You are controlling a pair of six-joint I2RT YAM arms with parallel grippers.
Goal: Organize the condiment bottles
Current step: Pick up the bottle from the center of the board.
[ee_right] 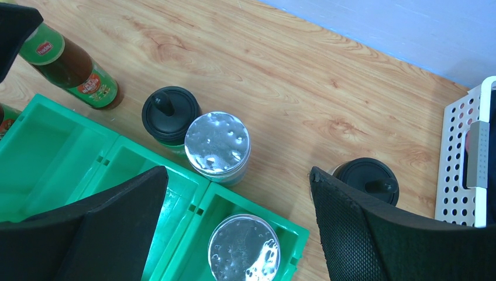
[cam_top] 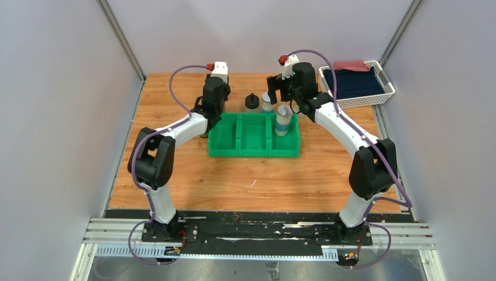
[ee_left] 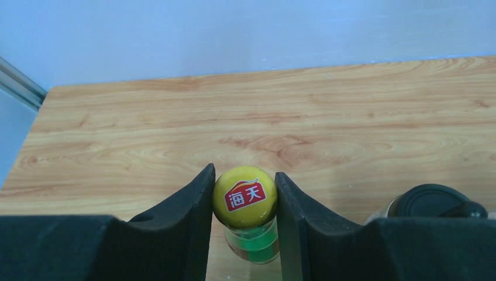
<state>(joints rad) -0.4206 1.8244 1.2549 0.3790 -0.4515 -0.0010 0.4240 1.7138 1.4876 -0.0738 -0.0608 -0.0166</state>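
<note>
Left fingers (ee_left: 244, 202) clamped on yellow-capped bottle (ee_left: 244, 196), centre-bottom of frame; right fingers (ee_right: 237, 193) wide, empty. Next: lift, carry to green bin (cam_top: 253, 136).

A yellow-capped brown bottle (ee_left: 244, 199) stands upright between the left fingers (ee_left: 196, 216), a black-lidded jar (ee_left: 436, 202) beside them; silver shakers (ee_right: 217, 143) sit between the right fingers (ee_right: 126, 211).

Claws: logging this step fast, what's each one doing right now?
Left claw: closed on the yellow-capped bottle, pads against its cap.
Right claw: open, holding nothing, above the silver-lidded shakers at the green bin.
</note>
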